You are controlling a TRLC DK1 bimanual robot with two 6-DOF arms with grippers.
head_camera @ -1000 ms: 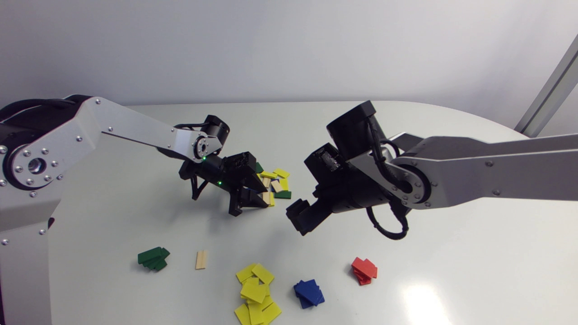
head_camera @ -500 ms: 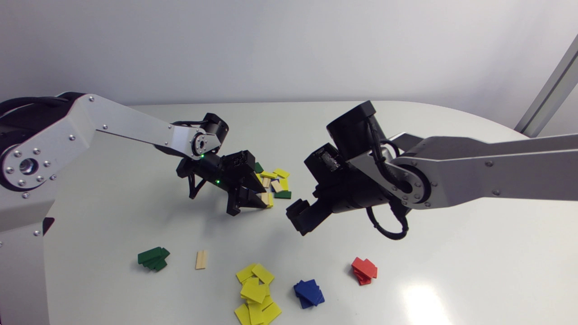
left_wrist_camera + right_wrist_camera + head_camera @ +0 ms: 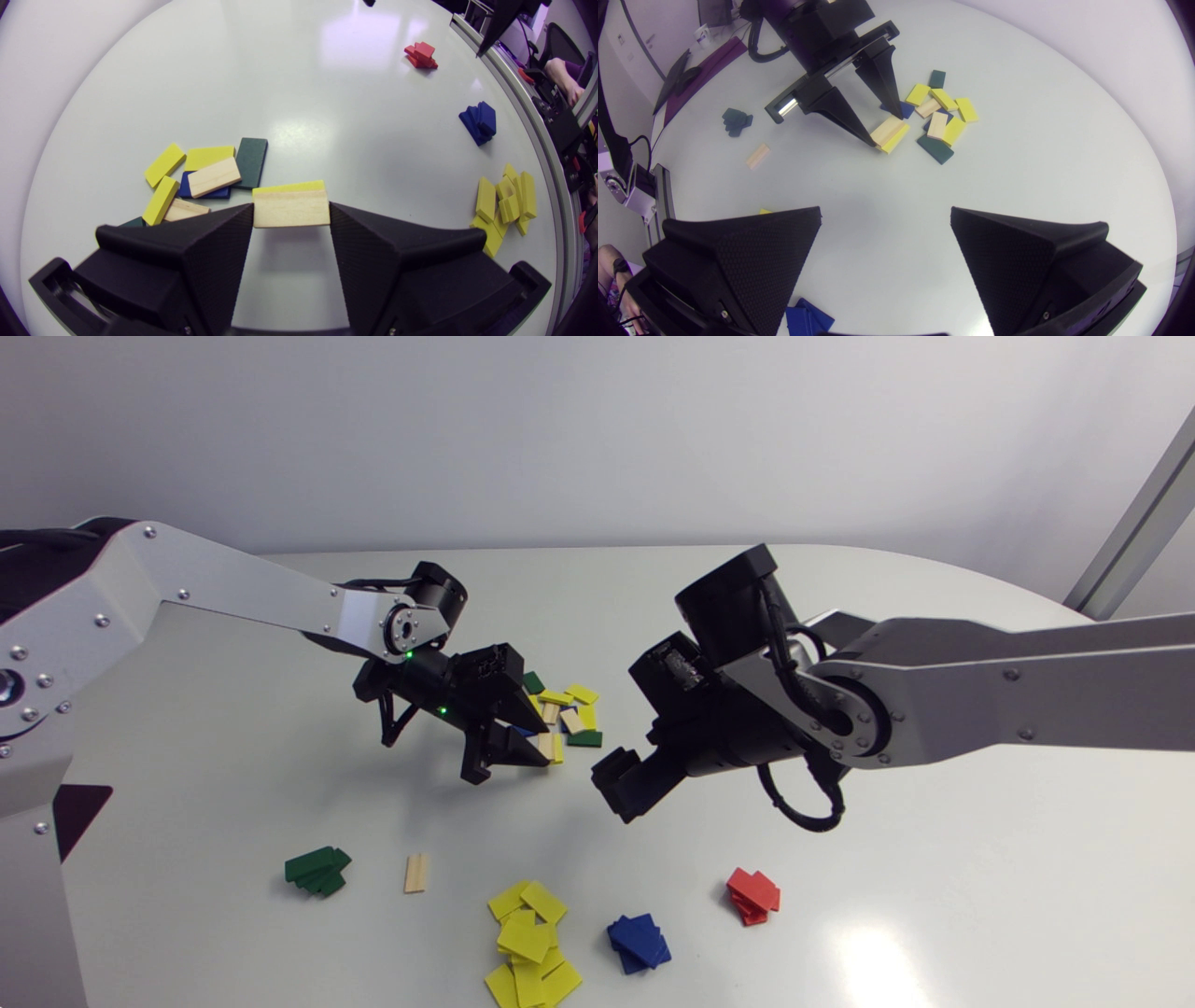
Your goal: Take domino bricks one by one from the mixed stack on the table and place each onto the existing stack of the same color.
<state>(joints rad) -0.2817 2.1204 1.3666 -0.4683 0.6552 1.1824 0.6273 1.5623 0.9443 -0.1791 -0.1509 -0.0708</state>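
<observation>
My left gripper (image 3: 291,219) is shut on a wood-coloured brick (image 3: 290,208), its fingertips pressing on the two short ends, just above the table beside the mixed pile (image 3: 571,714). A yellow brick (image 3: 288,187) lies tight against the wood brick's far side; I cannot tell whether it is gripped too. The pile holds yellow, wood, blue and green bricks (image 3: 205,175). My right gripper (image 3: 616,793) hangs open over bare table to the pile's right, nothing between its fingers (image 3: 775,252). The right wrist view shows the left gripper (image 3: 885,123) with the wood brick (image 3: 887,129).
Along the front of the table sit a green stack (image 3: 317,870), a single wood brick (image 3: 416,874), a loose yellow stack (image 3: 530,943), a blue stack (image 3: 639,943) and a red stack (image 3: 752,896). The table edge (image 3: 528,107) runs just past the stacks.
My left arm has shifted slightly to the left with the wood brick still in its fingers. The right arm has not moved.
</observation>
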